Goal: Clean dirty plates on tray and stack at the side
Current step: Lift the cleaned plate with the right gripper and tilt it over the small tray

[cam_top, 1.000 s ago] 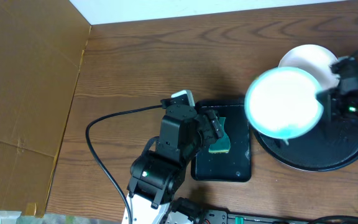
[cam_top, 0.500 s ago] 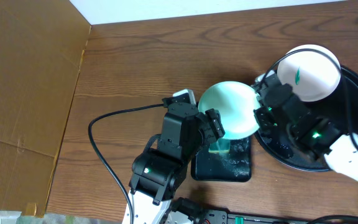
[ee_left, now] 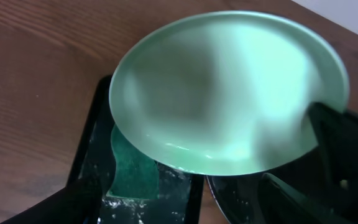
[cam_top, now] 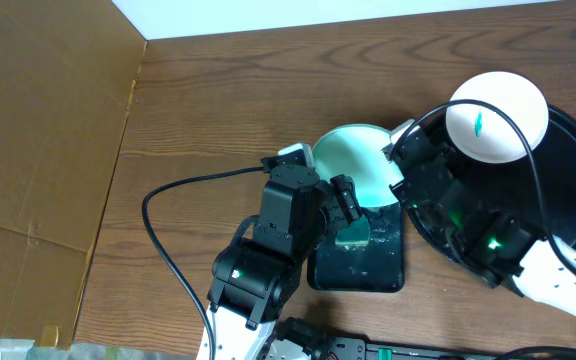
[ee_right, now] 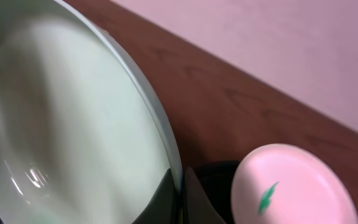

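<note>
- Black right pincer [cam_top: 396,168] is clamped tight on the rim of a round white shallow plate [cam_top: 358,160]. The edge pinch looks chosen to leave the plate's face free for wiping.
- From that grip the plate reaches away toward the left arm and hangs tilted. Its lower edge is over a small black rectangular tray [cam_top: 368,272] that holds a green sponge [cam_top: 353,233]. That placement probably brings the dish to the sponge and lets drips fall into the tray.
- Left pincer [cam_top: 348,208] hovers just above the sponge with jaws spread wide and nothing between them, right beside the plate's low rim. It appears poised to take up the sponge.
- From the left wrist, the plate [ee_left: 229,93] fills the upper view, with the sponge [ee_left: 129,171] tucked under its near edge. A greenish cast covers the face, and no smear can be made out on it.
- Farther out, a second white plate [cam_top: 496,117] with a teal smear lies flat on a large round black tray [cam_top: 568,235], well apart from both pincers and not yet cleaned. Whether another plate sits beneath it cannot be told.
- No cleaned stack shows on the brown wooden worktop [cam_top: 268,80], so the job looks to be in its early stages.
</note>
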Tool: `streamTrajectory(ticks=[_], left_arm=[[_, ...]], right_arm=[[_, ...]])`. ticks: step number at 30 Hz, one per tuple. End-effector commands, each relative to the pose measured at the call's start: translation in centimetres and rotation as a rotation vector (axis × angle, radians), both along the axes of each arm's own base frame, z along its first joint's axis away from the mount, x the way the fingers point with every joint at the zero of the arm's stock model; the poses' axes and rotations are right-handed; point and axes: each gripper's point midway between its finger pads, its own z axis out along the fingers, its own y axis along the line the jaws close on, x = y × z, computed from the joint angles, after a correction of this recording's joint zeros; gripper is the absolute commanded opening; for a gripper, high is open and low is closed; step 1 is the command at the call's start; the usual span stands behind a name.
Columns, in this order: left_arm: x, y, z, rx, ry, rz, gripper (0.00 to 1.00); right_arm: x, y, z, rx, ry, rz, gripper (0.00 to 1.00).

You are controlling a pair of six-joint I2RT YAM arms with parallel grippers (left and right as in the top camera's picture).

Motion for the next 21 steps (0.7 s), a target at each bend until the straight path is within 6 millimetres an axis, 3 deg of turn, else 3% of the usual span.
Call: streamTrajectory(ticks=[1, 21], left_arm=[[0.1, 0.0, 0.6, 0.002, -0.013, -0.004, 0.80], [0.1, 0.0, 0.6, 0.002, -0.013, -0.004, 0.81]], right_arm=[[0.0, -0.8, 2.7, -0.021, -0.087, -0.046, 0.01], [-1.5, -0.5, 4.6, -0.111, -0.204, -0.071, 0.01]])
